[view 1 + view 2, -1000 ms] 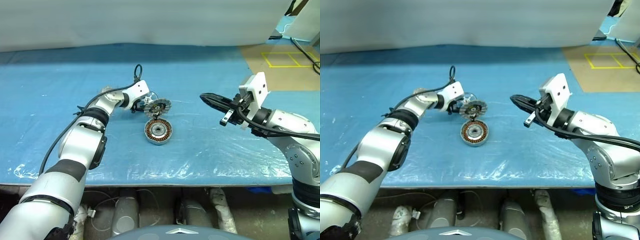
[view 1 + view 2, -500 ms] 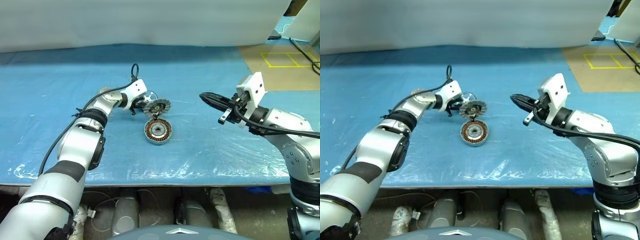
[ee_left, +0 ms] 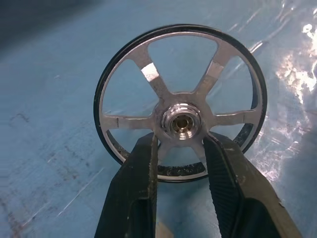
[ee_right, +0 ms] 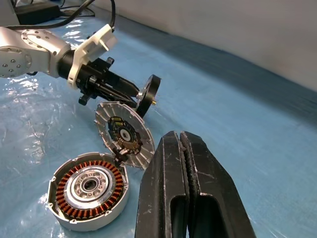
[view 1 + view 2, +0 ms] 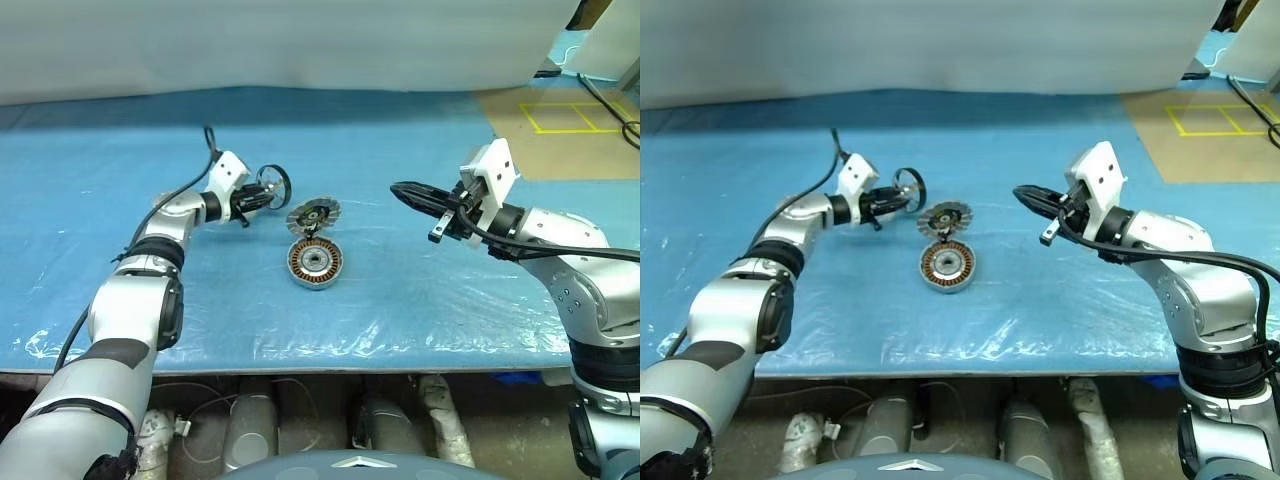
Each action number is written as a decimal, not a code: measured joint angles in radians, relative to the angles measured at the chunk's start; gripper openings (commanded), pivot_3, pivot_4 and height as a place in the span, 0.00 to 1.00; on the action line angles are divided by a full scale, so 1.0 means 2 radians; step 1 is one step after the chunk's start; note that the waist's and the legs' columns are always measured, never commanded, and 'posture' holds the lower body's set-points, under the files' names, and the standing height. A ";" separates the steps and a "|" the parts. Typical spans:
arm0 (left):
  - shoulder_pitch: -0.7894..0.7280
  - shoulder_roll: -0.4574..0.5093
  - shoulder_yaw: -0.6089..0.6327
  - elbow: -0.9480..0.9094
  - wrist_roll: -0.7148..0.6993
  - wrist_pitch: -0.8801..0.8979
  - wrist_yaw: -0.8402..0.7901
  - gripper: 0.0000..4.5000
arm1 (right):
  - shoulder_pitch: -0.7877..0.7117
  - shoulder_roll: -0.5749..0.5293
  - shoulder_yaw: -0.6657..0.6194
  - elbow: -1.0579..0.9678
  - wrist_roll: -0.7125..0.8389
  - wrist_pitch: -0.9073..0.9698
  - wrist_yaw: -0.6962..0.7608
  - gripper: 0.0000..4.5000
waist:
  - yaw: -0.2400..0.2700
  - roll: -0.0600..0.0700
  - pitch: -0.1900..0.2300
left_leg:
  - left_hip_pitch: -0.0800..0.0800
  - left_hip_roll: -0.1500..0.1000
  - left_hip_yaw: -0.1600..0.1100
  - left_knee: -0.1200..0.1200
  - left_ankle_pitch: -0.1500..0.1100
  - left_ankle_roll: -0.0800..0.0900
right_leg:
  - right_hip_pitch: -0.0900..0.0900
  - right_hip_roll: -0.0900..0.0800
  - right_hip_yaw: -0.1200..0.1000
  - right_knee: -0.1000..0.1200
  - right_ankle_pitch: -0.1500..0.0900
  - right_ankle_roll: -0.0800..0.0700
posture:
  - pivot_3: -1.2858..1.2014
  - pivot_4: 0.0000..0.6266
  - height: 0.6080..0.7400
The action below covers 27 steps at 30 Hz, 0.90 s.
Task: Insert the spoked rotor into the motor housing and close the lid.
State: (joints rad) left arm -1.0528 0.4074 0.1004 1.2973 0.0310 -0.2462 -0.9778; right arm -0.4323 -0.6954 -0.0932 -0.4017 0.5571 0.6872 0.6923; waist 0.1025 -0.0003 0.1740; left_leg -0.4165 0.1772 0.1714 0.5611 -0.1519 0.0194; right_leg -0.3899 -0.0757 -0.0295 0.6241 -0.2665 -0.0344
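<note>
Two black fingers of your left gripper (image 3: pixel 181 163) are clamped on the spoked rotor (image 3: pixel 181 102). They pinch it near the little hub in the middle, one finger on each side, and the rim of the wheel sticks out past the tips. From the head view you can see the wheel is held up off the bench (image 5: pixel 420 300), standing on its edge.

Your right gripper (image 5: pixel 400 190) has its jaws pressed together on nothing. It hangs in the air, well apart from the parts.

The motor housing (image 5: pixel 316 261) lies flat on the bench, open side up, so you can see the ring of copper wire inside. It is off to one side of the left jaws and lower down. The lid (image 5: pixel 314 213) sits between the wheel and the cup. It looks tipped up, with its low edge touching or nearly touching the cup's rim.

You are on the first step: the wheel is picked up but not yet in the cup.

Next, I think you need to carry the wheel over the cup and turn it flat. Line the hub up with the hole in the middle of the cup, then lower it gently. Watch the lid on the way, since it is right in the path and a bump could knock it over. After the wheel is in, the lid still has to go on top.
</note>
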 measured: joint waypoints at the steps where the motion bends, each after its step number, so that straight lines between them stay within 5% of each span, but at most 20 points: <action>1: 0.005 0.005 0.007 -0.005 -0.008 -0.002 -0.009 0.27 | -0.009 0.002 0.004 0.009 -0.004 -0.004 0.004 0.00 | 0.000 0.000 0.000 | 0.000 0.000 0.000 0.000 0.000 0.000 | 0.000 0.000 0.000 0.000 0.000 0.000 | 0.52 0.24 1.00; 12: 0.125 0.049 0.035 -0.182 -0.095 0.042 -0.109 0.27 | -0.073 0.028 0.051 0.095 -0.033 -0.055 0.050 0.00 | -0.003 0.000 0.000 | -0.003 0.001 0.001 0.000 0.000 0.000 | -0.003 0.000 0.000 0.001 0.000 0.000 | 0.52 0.24 1.00; 20: 0.332 0.088 0.037 -0.492 -0.178 0.198 -0.109 0.27 | -0.086 0.035 0.059 0.118 -0.046 -0.064 0.073 0.00 | -0.004 0.000 0.000 | -0.003 0.002 0.002 0.000 0.000 0.000 | -0.004 0.000 0.000 0.001 0.000 0.000 | 0.52 0.24 1.00; 27: 0.441 0.126 0.053 -0.667 -0.247 0.288 -0.102 0.27 | -0.085 0.034 0.058 0.118 -0.050 -0.065 0.079 0.00 | -0.003 0.000 0.000 | -0.002 0.001 0.002 0.000 -0.001 -0.002 | -0.003 0.001 0.001 0.000 0.000 -0.001 | 0.52 0.24 1.00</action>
State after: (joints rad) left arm -0.1705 0.6590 0.2068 -0.0366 -0.4631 0.3295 -1.1824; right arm -0.6022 -0.6275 0.0224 -0.1663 0.4577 0.5565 0.8494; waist 0.0962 0.0004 0.1744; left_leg -0.4199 0.1801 0.1754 0.5619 -0.1539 0.0163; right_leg -0.3957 -0.0744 -0.0272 0.6249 -0.2670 -0.0354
